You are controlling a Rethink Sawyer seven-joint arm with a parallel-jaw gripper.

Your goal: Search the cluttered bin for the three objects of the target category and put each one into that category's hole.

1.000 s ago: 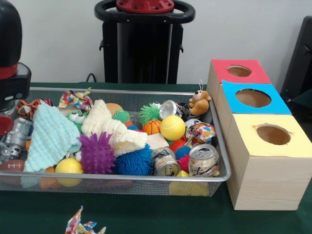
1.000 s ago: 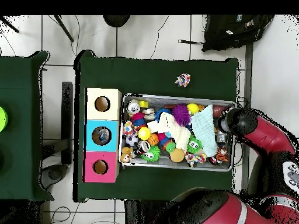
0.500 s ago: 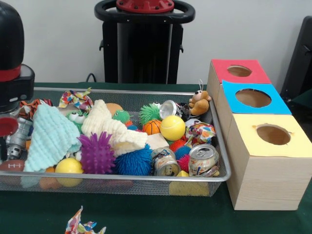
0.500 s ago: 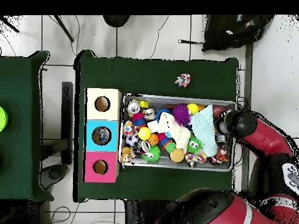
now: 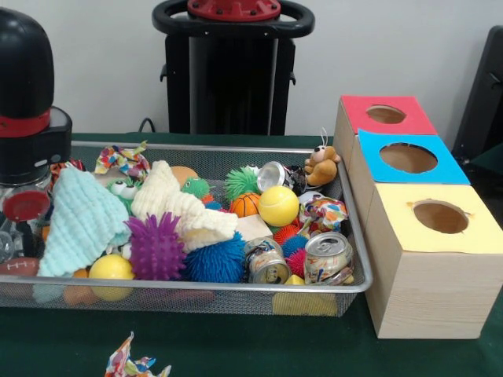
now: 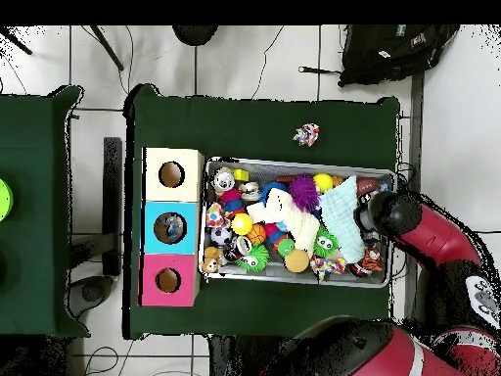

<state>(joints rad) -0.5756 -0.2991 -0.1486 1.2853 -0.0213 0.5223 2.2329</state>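
A wire mesh bin (image 5: pixel 357 236) (image 6: pixel 294 278) holds a heap of toys. Two crushed cans (image 5: pixel 266 261) (image 5: pixel 328 255) lie at its front right, and a third can (image 5: pixel 272 174) lies near the back. A yellow ball (image 5: pixel 278 206), a purple spiky ball (image 5: pixel 155 247), a teal cloth (image 5: pixel 78 220) and a brown plush toy (image 5: pixel 321 166) also show. Wooden boxes with a red (image 5: pixel 385 115), a blue (image 5: pixel 407 158) and a yellow hole top (image 5: pixel 440 217) stand to the right. My gripper (image 5: pixel 20 228) (image 6: pixel 371 211) hangs low over the bin's left end, its fingers showing below the black and red wrist.
A patterned cloth scrap (image 5: pixel 134 366) (image 6: pixel 306 134) lies on the green table outside the bin. A second green table (image 6: pixel 34 211) stands apart to the left in the overhead view. A black bag (image 6: pixel 391 51) rests on the floor.
My arm has moved farther over the bin's left end, rightward in the front view. It now covers the silver toy robot that showed there before.
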